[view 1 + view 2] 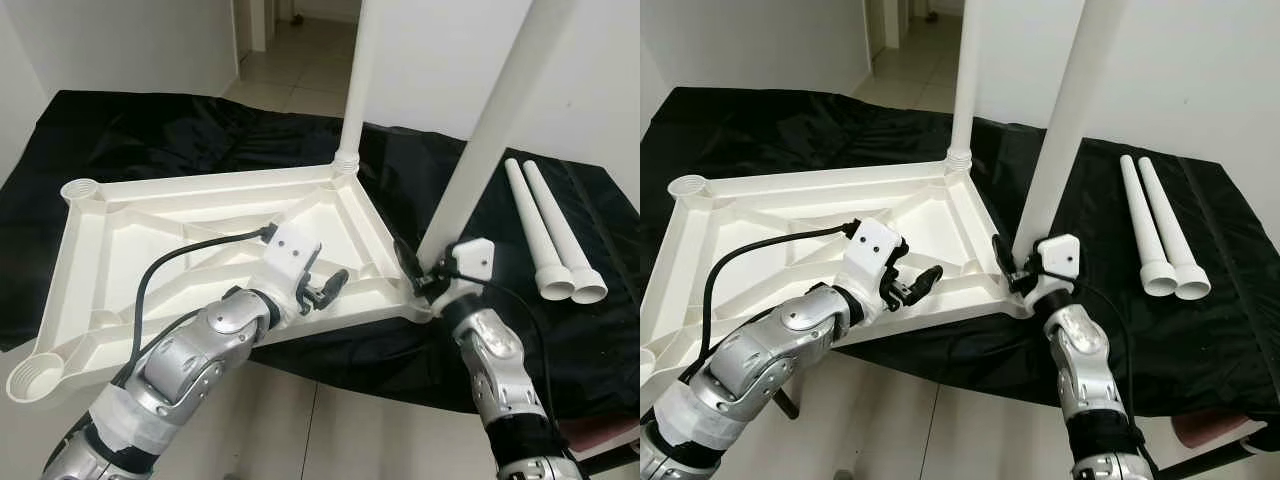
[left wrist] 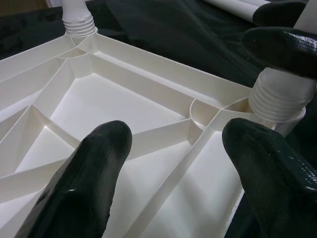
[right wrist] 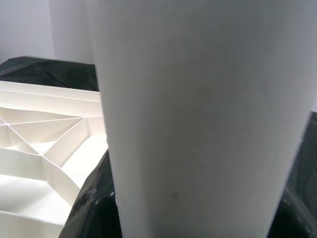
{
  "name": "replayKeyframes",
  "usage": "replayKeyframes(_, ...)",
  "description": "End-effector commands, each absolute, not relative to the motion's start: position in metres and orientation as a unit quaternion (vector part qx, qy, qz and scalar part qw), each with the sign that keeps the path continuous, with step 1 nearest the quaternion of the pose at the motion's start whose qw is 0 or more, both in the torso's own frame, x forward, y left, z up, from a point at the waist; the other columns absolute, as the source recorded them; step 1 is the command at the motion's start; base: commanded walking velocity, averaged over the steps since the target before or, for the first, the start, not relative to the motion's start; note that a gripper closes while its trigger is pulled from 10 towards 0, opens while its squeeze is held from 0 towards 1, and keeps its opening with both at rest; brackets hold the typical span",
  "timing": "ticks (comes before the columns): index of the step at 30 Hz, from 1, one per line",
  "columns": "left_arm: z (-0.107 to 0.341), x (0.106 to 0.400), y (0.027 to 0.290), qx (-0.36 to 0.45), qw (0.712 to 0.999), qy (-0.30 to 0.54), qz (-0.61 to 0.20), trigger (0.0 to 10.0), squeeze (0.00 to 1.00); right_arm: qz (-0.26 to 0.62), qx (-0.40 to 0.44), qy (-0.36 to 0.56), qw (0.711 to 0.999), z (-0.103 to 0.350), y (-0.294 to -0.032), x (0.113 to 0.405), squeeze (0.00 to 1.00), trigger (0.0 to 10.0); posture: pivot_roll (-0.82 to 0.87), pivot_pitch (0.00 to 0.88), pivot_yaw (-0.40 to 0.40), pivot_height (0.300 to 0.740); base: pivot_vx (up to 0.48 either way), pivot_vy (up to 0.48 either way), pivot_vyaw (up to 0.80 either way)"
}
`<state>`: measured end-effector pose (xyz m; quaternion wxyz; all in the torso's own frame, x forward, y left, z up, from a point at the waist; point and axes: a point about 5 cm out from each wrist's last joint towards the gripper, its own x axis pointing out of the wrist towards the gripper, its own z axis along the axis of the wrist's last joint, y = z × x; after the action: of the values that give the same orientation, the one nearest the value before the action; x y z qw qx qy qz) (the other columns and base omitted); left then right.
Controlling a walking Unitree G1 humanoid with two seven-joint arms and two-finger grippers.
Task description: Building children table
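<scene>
White ribbed plastic tabletop lay upside down on a black cloth, near edge overhanging the tiled floor. Two long white plastic legs stood in corner sockets: far leg upright, near-right leg leaning slightly. Two more white tubular legs lay side by side on the cloth, to the right and well apart from the tabletop, flared ends toward the robot. Empty round sockets at far-left corner and near-left corner.

Left gripper hovered over the tabletop's near edge, fingers spread wide, nothing between them; left wrist view looked across the ribs toward the near-right leg's threaded base.

Right gripper was at the base of the near-right leg, its fingers either side of the tube. Right wrist view was mostly the leg's white surface up close. Looked clamped on it, contact itself hard to make out.
</scene>
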<state>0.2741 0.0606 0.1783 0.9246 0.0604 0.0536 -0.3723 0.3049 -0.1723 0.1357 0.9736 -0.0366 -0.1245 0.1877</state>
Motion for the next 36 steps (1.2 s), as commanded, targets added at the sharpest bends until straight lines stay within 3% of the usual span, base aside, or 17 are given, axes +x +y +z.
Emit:
replayKeyframes(1,0.183,0.264,0.050,0.055,0.870,0.054,-0.487,10.0,0.00,0.189,-0.043,-0.069,0.979,0.111,-0.177,0.299,0.00,10.0,0.04,0.042,-0.048,0.740,0.000,0.000,0.00)
replayKeyframes(13,0.185,0.264,0.050,0.056,0.869,0.054,-0.489,10.0,0.00,0.129,0.026,-0.065,0.989,0.108,-0.193,0.304,0.00,10.0,0.04,0.042,-0.041,0.740,0.000,0.000,0.00)
replayKeyframes(16,0.185,0.264,0.050,0.057,0.868,0.054,-0.490,10.0,0.00,0.136,0.036,-0.062,0.988,0.107,-0.190,0.304,0.00,10.0,0.04,0.042,-0.041,0.740,0.000,0.000,0.00)
replayKeyframes(21,0.187,0.265,0.053,0.057,0.869,0.055,-0.488,10.0,0.00,0.193,-0.034,-0.063,0.979,0.105,-0.179,0.299,0.00,10.0,0.04,0.042,-0.033,0.740,0.000,0.000,0.00)
replayKeyframes(27,0.188,0.266,0.053,0.057,0.869,0.054,-0.488,10.0,0.00,0.213,-0.056,-0.046,0.974,0.099,-0.181,0.298,0.00,10.0,0.04,0.041,-0.029,0.740,0.000,0.000,0.00)
replayKeyframes(36,0.191,0.267,0.054,0.058,0.869,0.050,-0.488,10.0,0.00,0.205,0.013,0.002,0.979,0.088,-0.188,0.304,0.00,10.0,0.04,0.037,-0.023,0.740,0.000,0.000,0.00)
